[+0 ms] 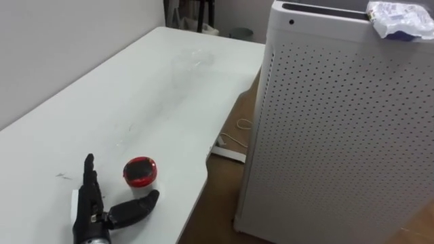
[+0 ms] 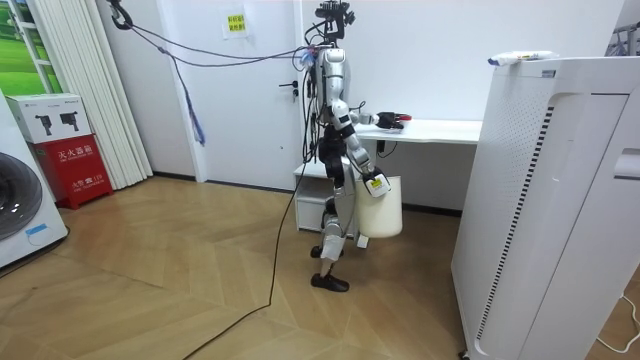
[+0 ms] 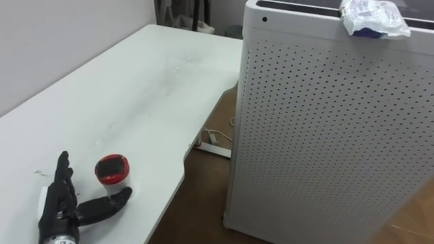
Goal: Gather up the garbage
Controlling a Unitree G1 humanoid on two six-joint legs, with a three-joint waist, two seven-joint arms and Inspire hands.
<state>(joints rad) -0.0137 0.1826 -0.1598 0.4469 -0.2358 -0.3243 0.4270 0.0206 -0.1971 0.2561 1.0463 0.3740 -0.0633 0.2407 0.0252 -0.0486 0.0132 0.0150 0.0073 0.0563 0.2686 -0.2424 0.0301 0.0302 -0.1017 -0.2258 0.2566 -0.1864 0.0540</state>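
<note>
Black fingers (image 1: 89,177) of the left hand (image 1: 91,213) are held straight over the near end of the white counter (image 1: 156,88), thumb spread wide toward the counter's right edge, holding nothing. Just beyond the thumb, and just right of the fingers, sits the red round object (image 1: 140,171), close to the hand but not touching it. It lies a little in from the counter's right edge. Being round, it offers no long axis, so a short reach forward and to the right would likely bring the open span over it. The left hand is plainly the nearer. In the room view the right hand (image 2: 376,184) hangs low beside a white bin (image 2: 384,212), gripping it by the rim. Farther off, past the counter's right edge, a crumpled wrapper (image 1: 400,19) rests on top of a tall white perforated appliance (image 1: 339,135).
</note>
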